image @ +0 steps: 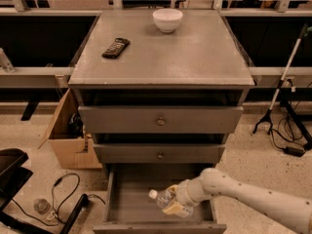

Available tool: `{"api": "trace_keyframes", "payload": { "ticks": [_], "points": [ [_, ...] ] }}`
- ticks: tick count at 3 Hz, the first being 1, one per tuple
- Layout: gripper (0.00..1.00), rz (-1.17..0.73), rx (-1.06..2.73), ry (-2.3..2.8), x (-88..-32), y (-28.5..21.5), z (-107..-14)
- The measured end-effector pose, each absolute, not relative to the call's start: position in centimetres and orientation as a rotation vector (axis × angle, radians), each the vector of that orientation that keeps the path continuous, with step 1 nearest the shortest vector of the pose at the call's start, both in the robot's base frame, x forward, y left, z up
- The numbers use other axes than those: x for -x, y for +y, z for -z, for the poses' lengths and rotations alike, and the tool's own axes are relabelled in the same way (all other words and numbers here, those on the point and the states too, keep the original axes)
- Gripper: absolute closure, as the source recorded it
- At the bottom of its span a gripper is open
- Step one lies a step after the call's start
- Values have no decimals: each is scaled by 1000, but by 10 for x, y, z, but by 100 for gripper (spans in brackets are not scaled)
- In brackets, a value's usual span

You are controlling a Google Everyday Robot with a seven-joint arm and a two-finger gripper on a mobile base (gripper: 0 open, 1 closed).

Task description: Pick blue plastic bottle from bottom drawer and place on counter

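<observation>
The blue plastic bottle (163, 197) lies on its side, white cap to the left, inside the open bottom drawer (131, 199). My gripper (176, 204) reaches into the drawer from the right at the end of the white arm and is at the bottle's body. The bottle seems lifted slightly above the drawer floor. The counter (195, 52) is the grey cabinet top above, far from the gripper.
A white bowl (167, 19) and a black remote (116, 48) sit on the counter. Two shallower drawers with knobs (160, 121) are closed above. A cardboard box (68, 135) and cables (63, 194) lie on the floor left; a white stick stand (282, 87) leans at right.
</observation>
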State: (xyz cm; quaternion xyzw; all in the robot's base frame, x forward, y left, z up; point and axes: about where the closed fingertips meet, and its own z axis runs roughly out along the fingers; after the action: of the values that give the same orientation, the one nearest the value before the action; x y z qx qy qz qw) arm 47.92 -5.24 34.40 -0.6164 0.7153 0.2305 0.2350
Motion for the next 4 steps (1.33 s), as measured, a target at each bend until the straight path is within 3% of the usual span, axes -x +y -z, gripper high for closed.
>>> {"api": "trace_keyframes", "payload": {
  "ticks": [1, 2, 4],
  "points": [
    [100, -772, 1455, 2019, -474, -134, -334],
    [100, -763, 1465, 1967, -488, -165, -348],
    [100, -760, 1411, 1928, -501, -154, -403]
  ]
}}
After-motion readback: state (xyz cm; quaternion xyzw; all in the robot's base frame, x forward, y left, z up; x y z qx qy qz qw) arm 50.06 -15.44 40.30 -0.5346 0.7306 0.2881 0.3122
